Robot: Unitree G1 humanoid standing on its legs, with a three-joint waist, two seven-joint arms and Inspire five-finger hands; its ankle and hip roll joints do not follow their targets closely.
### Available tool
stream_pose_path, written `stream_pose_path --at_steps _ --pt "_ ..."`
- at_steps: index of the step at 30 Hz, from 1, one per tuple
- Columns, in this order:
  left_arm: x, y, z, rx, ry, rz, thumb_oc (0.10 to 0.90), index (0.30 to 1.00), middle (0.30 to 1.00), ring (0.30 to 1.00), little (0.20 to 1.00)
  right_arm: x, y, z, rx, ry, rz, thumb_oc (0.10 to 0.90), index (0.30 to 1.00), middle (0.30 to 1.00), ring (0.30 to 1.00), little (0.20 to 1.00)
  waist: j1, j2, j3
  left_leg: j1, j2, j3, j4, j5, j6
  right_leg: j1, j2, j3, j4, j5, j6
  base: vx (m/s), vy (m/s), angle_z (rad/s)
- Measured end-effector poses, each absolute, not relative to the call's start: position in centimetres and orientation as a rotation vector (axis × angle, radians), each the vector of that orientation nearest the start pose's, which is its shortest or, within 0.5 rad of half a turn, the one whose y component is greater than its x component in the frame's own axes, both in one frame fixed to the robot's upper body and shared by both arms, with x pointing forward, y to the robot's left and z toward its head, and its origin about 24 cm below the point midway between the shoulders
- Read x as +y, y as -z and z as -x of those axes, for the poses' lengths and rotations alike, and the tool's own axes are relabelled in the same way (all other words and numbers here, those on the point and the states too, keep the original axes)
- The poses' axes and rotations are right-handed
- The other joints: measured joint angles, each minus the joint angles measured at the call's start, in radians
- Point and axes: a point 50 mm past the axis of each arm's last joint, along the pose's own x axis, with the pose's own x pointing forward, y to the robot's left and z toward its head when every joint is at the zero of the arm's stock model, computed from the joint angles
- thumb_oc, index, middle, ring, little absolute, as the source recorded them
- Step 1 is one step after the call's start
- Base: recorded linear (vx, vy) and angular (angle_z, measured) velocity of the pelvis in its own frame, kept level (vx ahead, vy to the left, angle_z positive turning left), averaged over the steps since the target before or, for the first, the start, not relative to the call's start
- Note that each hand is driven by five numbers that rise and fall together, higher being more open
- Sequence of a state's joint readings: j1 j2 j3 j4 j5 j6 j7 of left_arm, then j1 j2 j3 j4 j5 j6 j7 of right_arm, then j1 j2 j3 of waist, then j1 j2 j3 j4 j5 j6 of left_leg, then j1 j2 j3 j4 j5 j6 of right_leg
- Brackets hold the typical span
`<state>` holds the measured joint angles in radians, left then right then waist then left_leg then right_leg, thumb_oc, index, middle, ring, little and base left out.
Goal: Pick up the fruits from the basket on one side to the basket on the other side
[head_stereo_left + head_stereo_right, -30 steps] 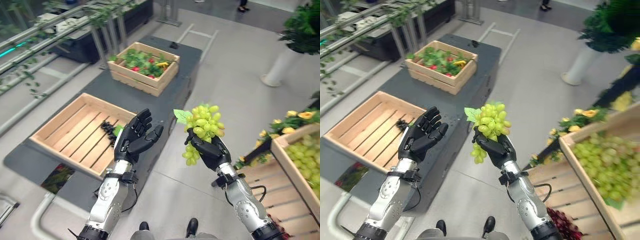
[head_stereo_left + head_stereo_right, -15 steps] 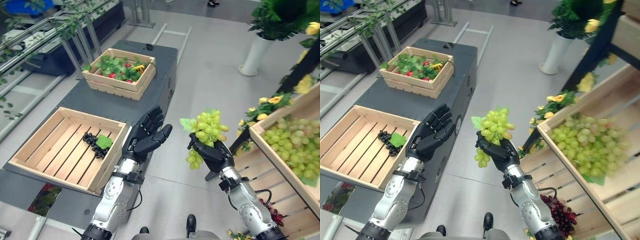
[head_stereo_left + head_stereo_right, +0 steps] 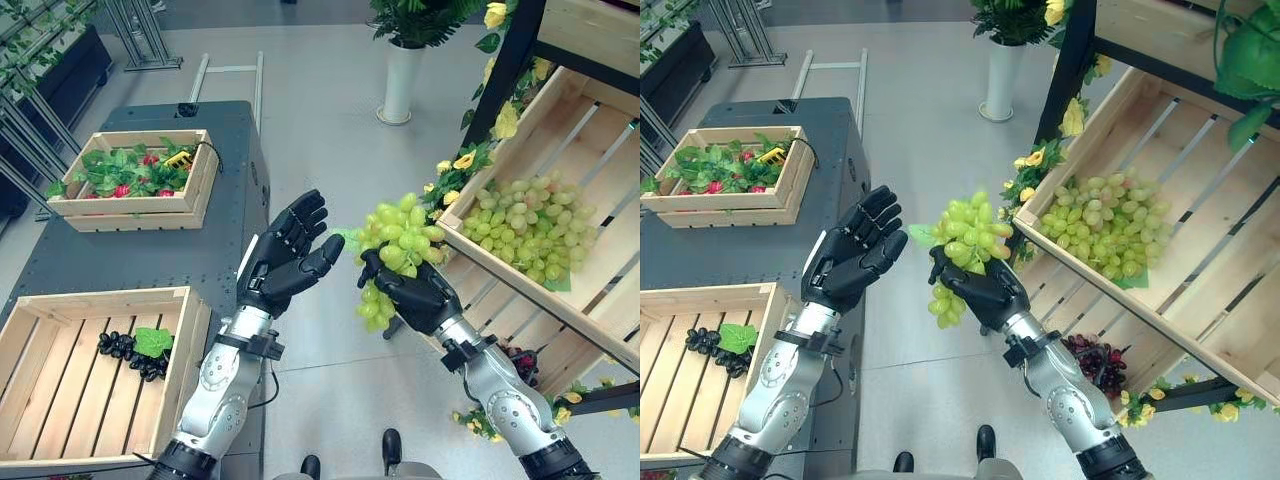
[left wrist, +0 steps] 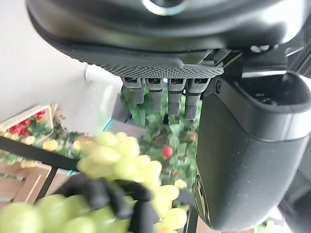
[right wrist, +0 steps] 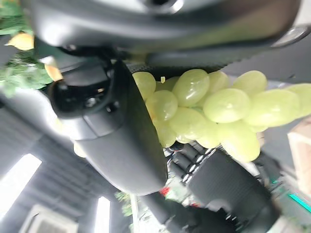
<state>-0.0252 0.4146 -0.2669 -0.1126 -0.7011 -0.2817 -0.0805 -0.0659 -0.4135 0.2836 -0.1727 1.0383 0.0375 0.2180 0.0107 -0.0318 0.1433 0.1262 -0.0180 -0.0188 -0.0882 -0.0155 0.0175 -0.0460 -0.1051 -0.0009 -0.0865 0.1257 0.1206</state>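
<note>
While partly hidden by curled right hand (image 3: 422, 300) fingers, green grapes (image 3: 395, 245); left hand (image 3: 285, 262) fingers spread.

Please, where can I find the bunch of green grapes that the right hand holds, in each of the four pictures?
Left eye view: green grapes, centre, above the right hand.
Right eye view: centre, left of the slanted crate.
Left wrist view: lower left, blurred.
Right wrist view: upper middle, against the thumb.
Shared landmark: the open left hand.
</note>
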Motion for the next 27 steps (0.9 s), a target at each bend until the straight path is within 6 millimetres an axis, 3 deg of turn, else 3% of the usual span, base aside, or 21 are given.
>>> stream_pose_path --at_steps 4,6,7,8,9,11,13,14,15,19,21,27 --pt "15.6 -9.4 -24.9 -0.271 0.365 0.314 0.800 0.900 0.900 0.900 0.900 -12.8 -9.3 -25.1 -0.051 -0.598 -0.649 0.400 0.300 0.300 0.300 0.300 -0.002 -0.002 0.000 0.002 -0.020 0.060 0.000 -0.001 0.014 -0.032 -0.008 0.023 0.006 0.029 0.008 -0.11 0.117 -0.50" --pt "15.7 -9.7 -25.1 -0.279 0.369 0.297 0.800 0.900 0.900 0.900 0.900 -12.4 -9.6 -25.3 -0.062 -0.614 -0.651 0.400 0.300 0.300 0.300 0.300 0.009 -0.015 0.003 -0.004 -0.030 0.124 0.001 -0.002 0.025 -0.067 -0.011 0.006 -0.003 0.055 0.006 -0.14 -0.022 -0.88" --pt "15.5 -9.7 -25.1 -0.279 0.375 0.282 0.800 0.900 0.900 0.900 0.900 -12.6 -9.8 -25.4 -0.068 -0.615 -0.645 0.400 0.300 0.300 0.300 0.300 0.000 0.000 0.012 -0.006 -0.015 0.154 0.003 0.002 0.033 -0.076 -0.031 -0.062 0.005 -0.005 0.008 -0.16 -0.047 -0.68" --pt "15.4 -9.7 -25.1 -0.280 0.380 0.277 0.800 0.900 0.900 0.900 0.900 -12.7 -9.9 -25.5 -0.069 -0.614 -0.651 0.400 0.300 0.300 0.300 0.300 0.000 0.008 0.014 -0.010 0.004 0.175 0.001 0.008 0.033 -0.095 -0.030 -0.098 0.052 -0.003 0.005 -0.18 -0.092 -0.60" --pt "15.1 -10.0 -25.4 -0.288 0.394 0.272 0.800 0.900 0.900 0.900 0.900 -13.0 -10.2 -25.7 -0.069 -0.620 -0.651 0.400 0.300 0.300 0.300 0.300 0.001 0.022 0.015 -0.025 0.036 0.200 0.005 0.012 0.027 -0.135 -0.038 -0.154 0.187 -0.016 -0.005 -0.12 -0.112 -0.44" --pt "14.8 -10.7 -25.8 -0.312 0.395 0.261 0.800 0.900 0.900 0.900 0.900 -13.5 -11.1 -26.2 -0.078 -0.640 -0.615 0.400 0.300 0.300 0.300 0.300 0.019 0.030 0.021 -0.035 0.081 0.217 0.004 0.021 0.012 -0.123 -0.064 -0.180 0.257 -0.036 -0.009 -0.11 -0.247 -0.44" --pt "15.0 -11.1 -26.1 -0.320 0.372 0.254 0.800 0.900 0.900 0.900 0.900 -13.5 -12.0 -26.6 -0.101 -0.662 -0.605 0.400 0.300 0.300 0.300 0.300 0.021 0.013 0.019 -0.034 0.087 0.212 0.004 0.027 0.000 -0.021 -0.104 -0.174 0.124 -0.018 0.010 -0.07 -0.297 -0.23" --pt "15.3 -11.3 -26.2 -0.329 0.354 0.250 0.800 0.900 0.900 0.900 0.900 -13.1 -12.6 -26.9 -0.121 -0.686 -0.604 0.400 0.300 0.300 0.300 0.300 0.025 -0.005 0.019 -0.032 0.085 0.209 0.004 0.027 -0.024 0.033 -0.113 -0.161 0.042 0.014 0.031 -0.04 -0.249 -0.26" --pt "15.7 -11.3 -26.5 -0.335 0.325 0.254 0.800 0.900 0.900 0.900 0.900 -12.8 -13.5 -27.2 -0.142 -0.711 -0.615 0.400 0.300 0.300 0.300 0.300 0.034 -0.019 0.024 -0.032 0.085 0.211 0.003 0.029 -0.041 0.053 -0.102 -0.150 -0.005 0.006 0.042 -0.03 -0.212 -0.38" --pt "15.8 -10.3 -26.8 -0.300 0.268 0.285 0.800 0.900 0.900 0.900 0.900 -13.1 -15.6 -28.0 -0.215 -0.727 -0.582 0.400 0.300 0.300 0.300 0.300 0.008 -0.019 0.024 -0.026 0.155 0.200 -0.001 0.046 -0.080 0.054 -0.028 -0.145 -0.004 -0.010 0.031 0.02 -0.137 -0.18" --pt "15.6 -10.2 -26.8 -0.292 0.265 0.295 0.800 0.900 0.900 0.900 0.900 -14.1 -16.7 -28.1 -0.272 -0.693 -0.606 0.400 0.300 0.300 0.300 0.300 0.000 -0.020 0.026 -0.023 0.174 0.185 -0.001 0.051 -0.125 0.054 -0.010 -0.138 -0.004 -0.029 0.018 0.01 -0.076 -0.08" --pt "15.5 -10.0 -26.8 -0.286 0.241 0.317 0.800 0.900 0.900 0.900 0.900 -17.1 -18.5 -28.5 -0.372 -0.499 -0.691 0.400 0.300 0.300 0.300 0.300 -0.023 -0.018 0.023 -0.023 0.176 0.155 -0.008 0.052 -0.126 0.052 0.000 -0.120 -0.008 -0.023 0.005 0.02 -0.024 -0.10"
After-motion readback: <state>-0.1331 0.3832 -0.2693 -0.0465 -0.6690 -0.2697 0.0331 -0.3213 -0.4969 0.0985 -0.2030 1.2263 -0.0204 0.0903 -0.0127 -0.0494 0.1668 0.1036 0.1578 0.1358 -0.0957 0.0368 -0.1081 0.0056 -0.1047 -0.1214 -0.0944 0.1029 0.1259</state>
